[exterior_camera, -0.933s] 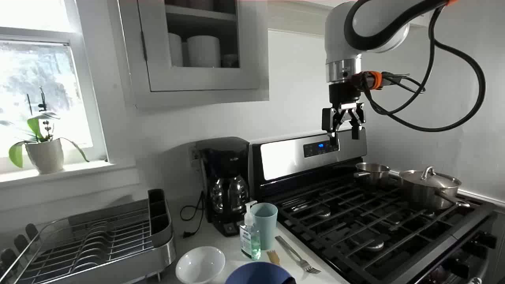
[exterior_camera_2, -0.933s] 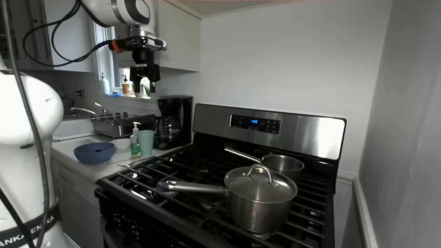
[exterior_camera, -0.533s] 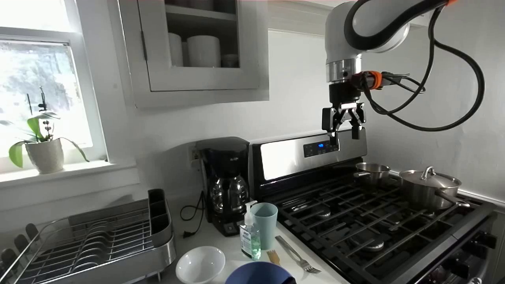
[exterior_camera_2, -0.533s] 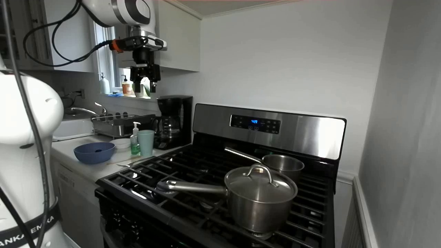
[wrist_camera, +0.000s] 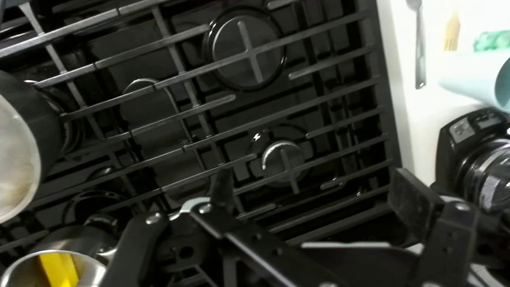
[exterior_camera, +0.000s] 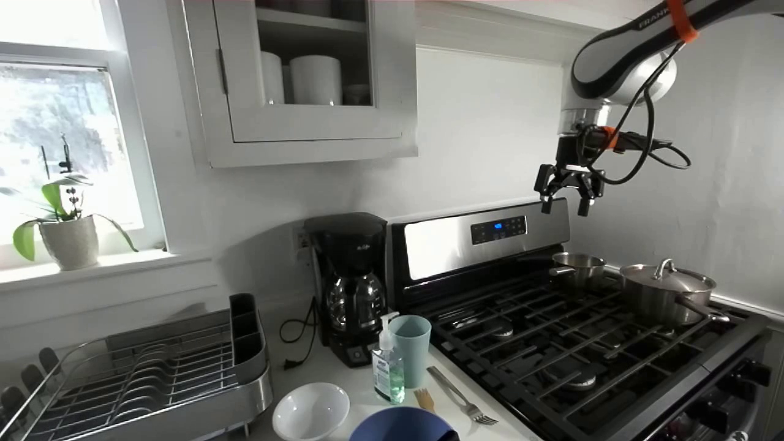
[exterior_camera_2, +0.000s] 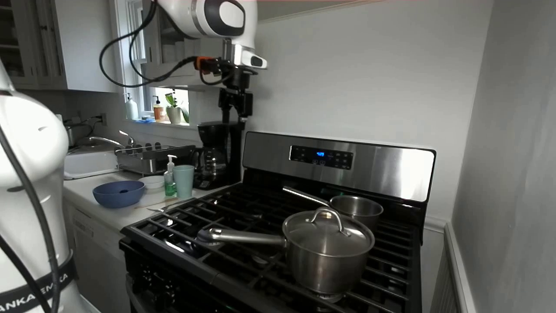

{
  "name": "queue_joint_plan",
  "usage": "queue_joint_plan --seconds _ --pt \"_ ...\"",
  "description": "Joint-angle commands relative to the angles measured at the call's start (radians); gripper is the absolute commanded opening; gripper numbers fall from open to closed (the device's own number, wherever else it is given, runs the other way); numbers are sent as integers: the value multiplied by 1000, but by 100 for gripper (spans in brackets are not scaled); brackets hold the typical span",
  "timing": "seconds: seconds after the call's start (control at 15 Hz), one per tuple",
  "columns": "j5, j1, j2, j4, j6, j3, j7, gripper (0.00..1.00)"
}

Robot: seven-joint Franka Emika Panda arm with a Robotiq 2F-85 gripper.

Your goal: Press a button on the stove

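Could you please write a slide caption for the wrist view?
Open gripper above a gas stove carrying two pots.

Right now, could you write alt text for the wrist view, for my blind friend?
An open gripper hangs above the black-grated stove. At left is part of a pot; at lower left, an open saucepan showing yellow inside; at right, a pale cup and a coffee maker.

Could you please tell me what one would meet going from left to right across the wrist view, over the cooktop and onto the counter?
A lidded saucepan, the large burner cap on the stove, a metal fork, a wooden fork, a pump bottle of green liquid.
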Motion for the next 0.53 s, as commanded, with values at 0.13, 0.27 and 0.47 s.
queue_joint_plan --seconds 0.13,0.27,0.47 --pt "74 -100 33 -68 183 -157 -154 100" --pt "119 -116 74 -57 231 -204 -199 100" --pt "243 -118 155 -22 299 -254 -252 100"
